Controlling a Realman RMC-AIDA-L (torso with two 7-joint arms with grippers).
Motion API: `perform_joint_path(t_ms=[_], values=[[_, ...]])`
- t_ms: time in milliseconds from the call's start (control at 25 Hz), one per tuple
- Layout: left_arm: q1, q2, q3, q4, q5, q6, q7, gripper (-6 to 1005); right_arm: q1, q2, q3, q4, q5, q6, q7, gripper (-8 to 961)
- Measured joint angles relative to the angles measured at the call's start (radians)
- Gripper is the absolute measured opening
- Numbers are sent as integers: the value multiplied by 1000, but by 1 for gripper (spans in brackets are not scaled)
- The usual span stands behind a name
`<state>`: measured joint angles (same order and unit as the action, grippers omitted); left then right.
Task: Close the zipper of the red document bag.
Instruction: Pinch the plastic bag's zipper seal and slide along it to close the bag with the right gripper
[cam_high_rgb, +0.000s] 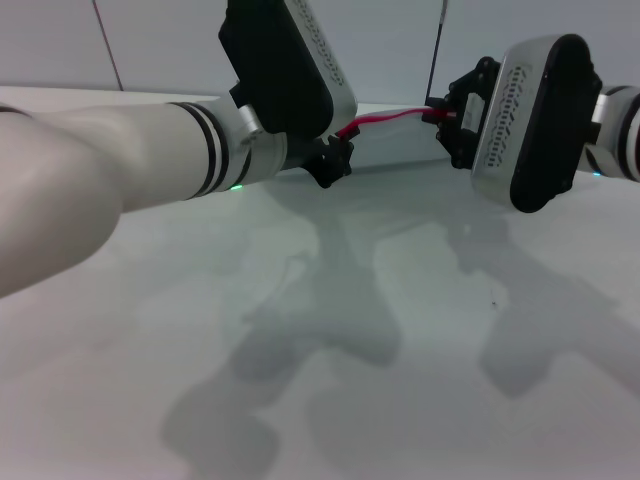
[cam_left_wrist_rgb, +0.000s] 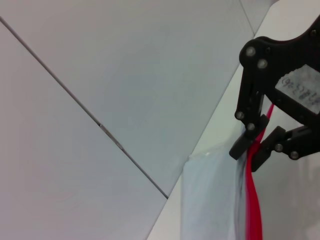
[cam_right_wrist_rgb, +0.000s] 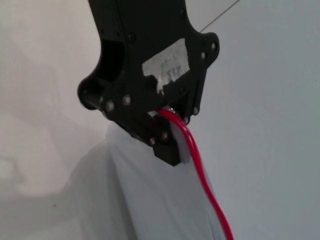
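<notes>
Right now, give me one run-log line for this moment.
left gripper: shut on zipper | right gripper: shut on zipper's other end | red document bag: hanging between, lifted off table

White rounded arm shells with black bands near the wrists and small green lights beneath. Silver wrist housings with rows of dotted vents over black bodies. Black jointed left gripper and right gripper, dotted with silver screws, each bearing a white handwritten label.
</notes>
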<state>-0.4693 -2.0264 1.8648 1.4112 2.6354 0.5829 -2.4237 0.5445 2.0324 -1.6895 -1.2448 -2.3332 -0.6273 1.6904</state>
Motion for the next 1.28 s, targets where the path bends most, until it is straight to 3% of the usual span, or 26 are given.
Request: perform_joint_path(t_ms=[640,1280], values=[[26,1,-6,5,0,-9,1,64,-5,-1,37,34,-22,16,0,82],[162,1,-25,156,36,-5,15,65,-10,-3,160,90,-72,37,-4,92]])
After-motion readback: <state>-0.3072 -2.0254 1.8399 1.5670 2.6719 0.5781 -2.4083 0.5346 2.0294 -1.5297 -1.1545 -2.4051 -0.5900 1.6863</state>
